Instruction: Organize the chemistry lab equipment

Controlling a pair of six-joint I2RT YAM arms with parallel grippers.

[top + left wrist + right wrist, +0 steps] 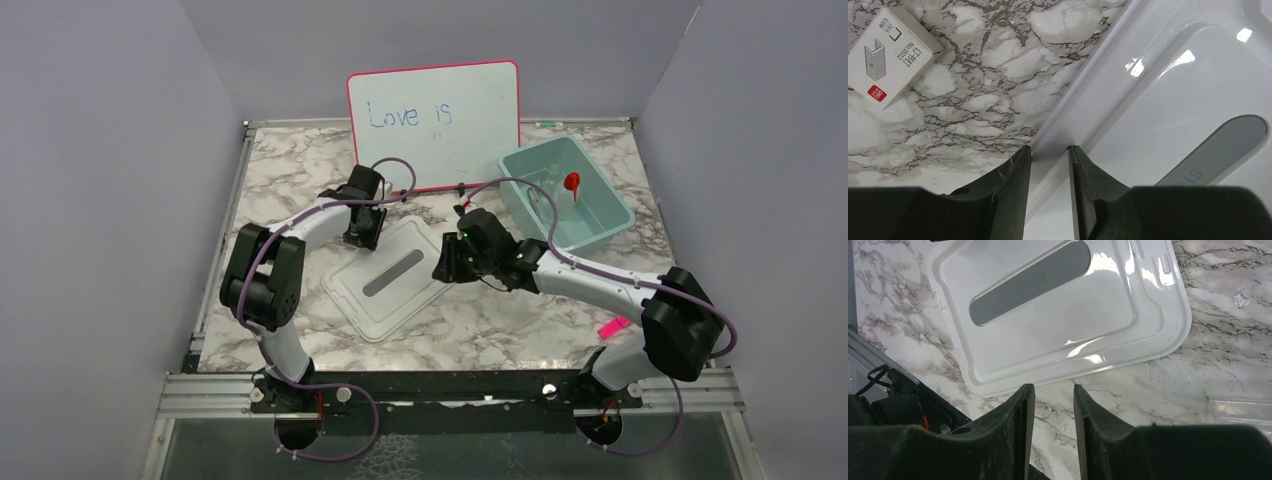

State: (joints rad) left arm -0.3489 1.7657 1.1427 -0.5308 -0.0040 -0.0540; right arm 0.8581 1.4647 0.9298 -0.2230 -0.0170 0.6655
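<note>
We're looking down on the marble counter (pixel 300 170), and the small red funnel (pixel 572 182) is sitting inside the teal bin (pixel 522 205) at the far right, just beside the pink-framed whiteboard (pixel 435 125). The bin's pale lid (pixel 365 305) is lying flat mid-counter. The left end effector (pixel 1049 150) is sitting at the lid's far-left long edge, its fingers straddling the raised rim, and we cannot tell whether it is actually pinching. The right end effector (pixel 1052 387) is hovering just off the opposite edge, parted and grasping nothing. A small white staple box (pixel 890 52) is resting on the marble near the left fingers. A pink marker (pixel 614 326) is lying by the right arm.
</note>
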